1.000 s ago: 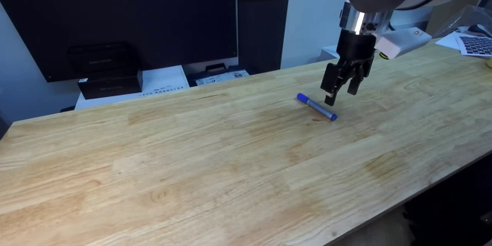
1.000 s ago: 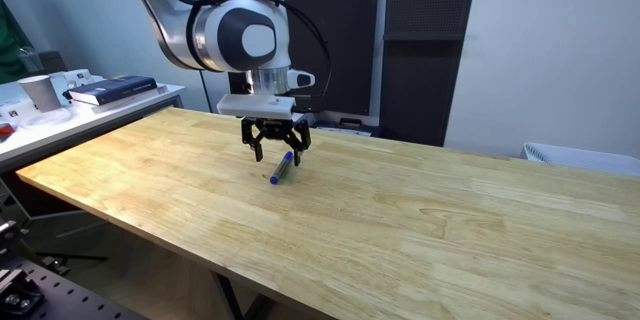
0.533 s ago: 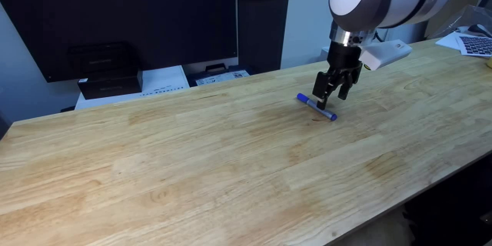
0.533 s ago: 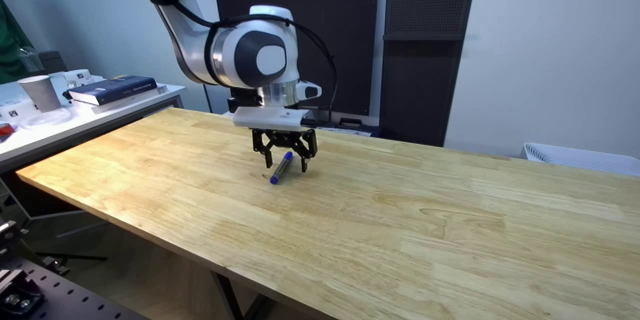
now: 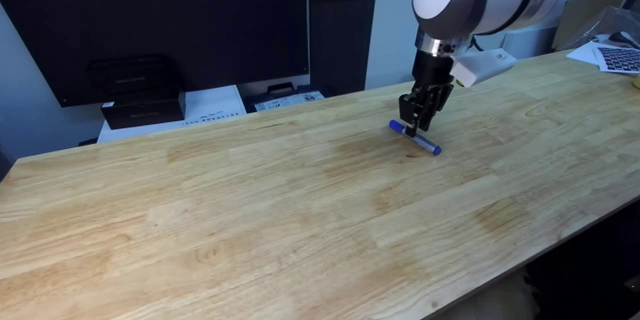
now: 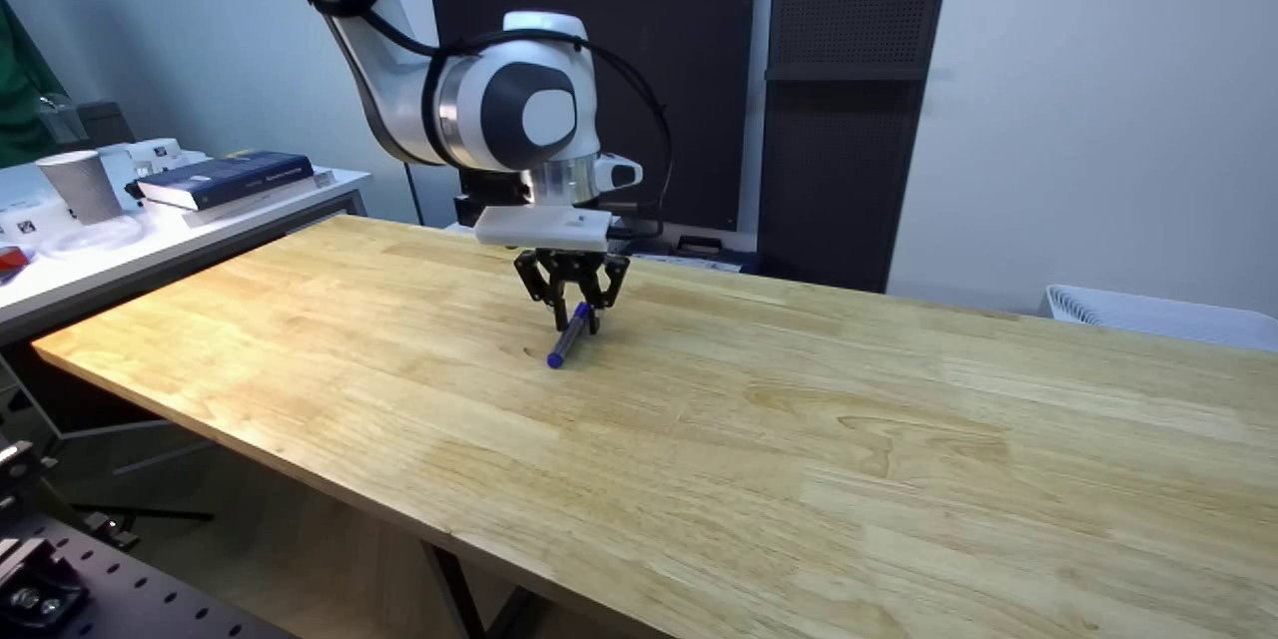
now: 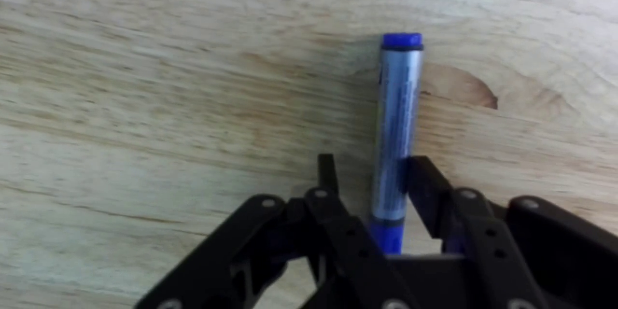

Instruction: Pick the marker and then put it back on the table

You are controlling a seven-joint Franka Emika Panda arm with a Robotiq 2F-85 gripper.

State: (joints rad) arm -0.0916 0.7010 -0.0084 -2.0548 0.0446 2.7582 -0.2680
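On the side of the white box (image 5: pixel 215 102) behind the table (image 5: pixel 300 210), an exterior view shows capital lettering that seems to read AN ROBOTICS, its first letters unclear. The black box (image 5: pixel 144 112) on top of it carries a pale line of print too small to make out, and the white label (image 5: pixel 290 101) on the dark case (image 5: pixel 255 98) beside it is just as hard to read. The blue book (image 6: pixel 225 182) on the white desk (image 6: pixel 160 242) has spine lettering, also too small. Print runs along the silver barrel of the marker (image 7: pixel 395 140) in the wrist view, but it is blurred. The arm (image 6: pixel 399 90) comes in from above in both exterior views, bends at a rounded white-and-grey joint, and points its wrist and black gripper (image 6: pixel 578 324) down at the tabletop, with a white block (image 6: pixel 544 228) jutting out from the wrist. The two fingers (image 7: pixel 427 183) stand partly apart, straddling the barrel close to the blue cap (image 5: pixel 396 125). In the wrist view the finger on the right meets the marker's edge, though whether it presses there I cannot tell, and the finger on the left (image 7: pixel 328 174) stands clear, wood showing between. The marker lies on the table, its cap toward the back edge, its blue end (image 7: pixel 402 41) well past the fingertips.
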